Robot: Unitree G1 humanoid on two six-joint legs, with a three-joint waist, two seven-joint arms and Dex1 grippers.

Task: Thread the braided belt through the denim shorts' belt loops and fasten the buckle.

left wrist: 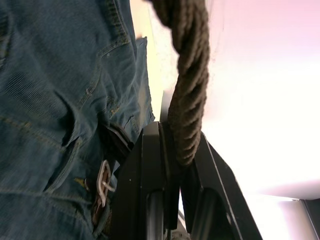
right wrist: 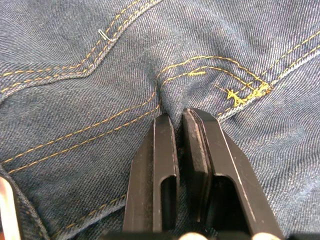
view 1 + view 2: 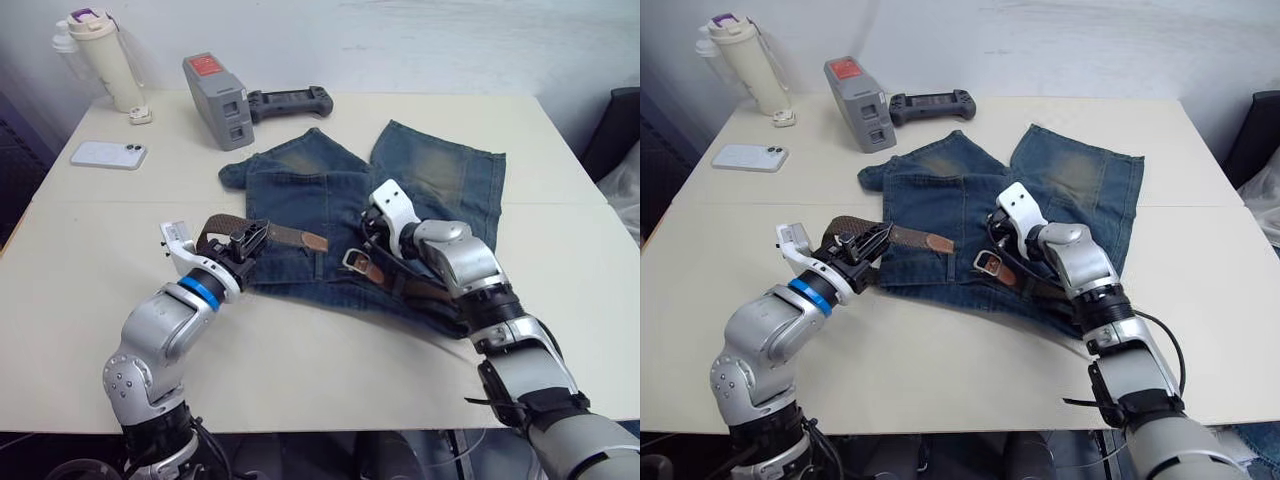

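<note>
The denim shorts (image 3: 420, 175) lie flat on the table, waistband toward me. The braided belt (image 3: 222, 224) runs along the waistband. Its tan tip (image 3: 312, 241) points right, and the silver buckle (image 3: 352, 260) lies just beyond it on the denim. My left gripper (image 3: 245, 243) is shut on the braided belt (image 1: 187, 100) near the shorts' left edge and holds it slightly raised. My right gripper (image 2: 180, 120) is pressed into the shorts beside the buckle, shut on a pinched fold of denim (image 2: 165, 95). I can make out some belt loops.
At the back left of the table stand a white bottle (image 3: 105, 55), a white phone (image 3: 108, 154), a grey box-shaped device (image 3: 218, 100) and a black controller (image 3: 290, 102). Bare tabletop (image 3: 300, 360) lies between the shorts and the near edge.
</note>
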